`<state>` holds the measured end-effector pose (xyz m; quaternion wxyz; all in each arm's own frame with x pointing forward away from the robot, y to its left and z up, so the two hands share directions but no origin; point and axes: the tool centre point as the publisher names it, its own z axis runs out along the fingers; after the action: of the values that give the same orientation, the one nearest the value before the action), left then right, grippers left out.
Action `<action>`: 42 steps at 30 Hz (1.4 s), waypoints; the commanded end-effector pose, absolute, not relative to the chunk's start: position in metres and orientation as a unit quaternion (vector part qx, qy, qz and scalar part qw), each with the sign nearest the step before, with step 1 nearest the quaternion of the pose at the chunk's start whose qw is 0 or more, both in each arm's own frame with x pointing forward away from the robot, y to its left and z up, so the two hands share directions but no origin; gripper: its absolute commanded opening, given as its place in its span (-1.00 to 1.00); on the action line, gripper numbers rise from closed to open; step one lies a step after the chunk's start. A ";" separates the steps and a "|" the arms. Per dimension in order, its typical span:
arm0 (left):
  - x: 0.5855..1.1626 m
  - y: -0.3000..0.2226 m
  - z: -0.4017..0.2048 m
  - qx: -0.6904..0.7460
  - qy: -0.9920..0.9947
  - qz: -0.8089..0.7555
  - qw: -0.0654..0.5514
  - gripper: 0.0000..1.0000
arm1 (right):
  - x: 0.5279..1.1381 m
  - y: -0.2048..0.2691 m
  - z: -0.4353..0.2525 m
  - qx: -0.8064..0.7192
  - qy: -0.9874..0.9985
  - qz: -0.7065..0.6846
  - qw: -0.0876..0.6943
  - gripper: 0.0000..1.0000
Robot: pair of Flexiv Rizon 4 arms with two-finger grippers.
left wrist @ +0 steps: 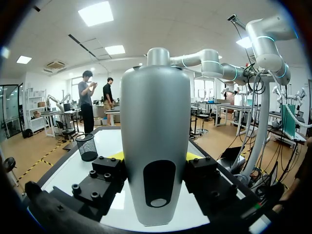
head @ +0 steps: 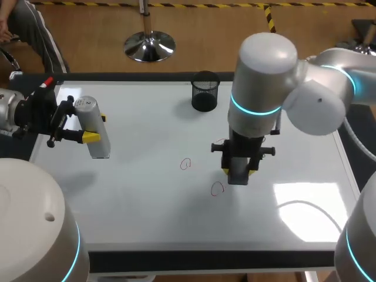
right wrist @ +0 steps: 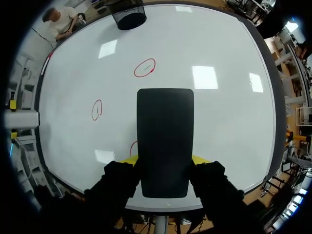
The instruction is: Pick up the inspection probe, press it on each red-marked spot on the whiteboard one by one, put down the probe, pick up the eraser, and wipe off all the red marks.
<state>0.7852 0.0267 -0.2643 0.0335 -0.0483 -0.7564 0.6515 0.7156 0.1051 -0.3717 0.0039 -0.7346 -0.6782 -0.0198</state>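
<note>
Left gripper point(head: 96, 127) clamped on probe point(left wrist: 155, 122); right gripper point(right wrist: 164, 159) clamped on eraser point(right wrist: 164, 126) over whiteboard point(head: 147, 200)

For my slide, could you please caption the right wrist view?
Right gripper holds black eraser over whiteboard with three red marks.

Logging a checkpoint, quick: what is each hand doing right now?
Left hand: closed on the grey bottle-shaped probe.
Right hand: closed on the black rectangular eraser.
</note>
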 end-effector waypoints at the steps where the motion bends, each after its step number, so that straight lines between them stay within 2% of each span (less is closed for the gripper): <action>1: 0.785 0.027 -0.263 -0.049 -0.756 0.652 0.032 -1.00 | 0.716 0.121 -0.373 -0.732 -0.681 -0.019 -0.002 -1.00; 42: 0.785 0.027 -0.263 -0.049 -0.756 0.652 0.032 -1.00 | 0.725 0.236 -0.395 -0.694 -0.720 -0.026 0.013 -1.00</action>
<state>0.7852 0.0267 -0.2643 0.0334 -0.0483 -0.7564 0.6515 0.7202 0.2251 -0.3889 0.0136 -0.6944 -0.7186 -0.0345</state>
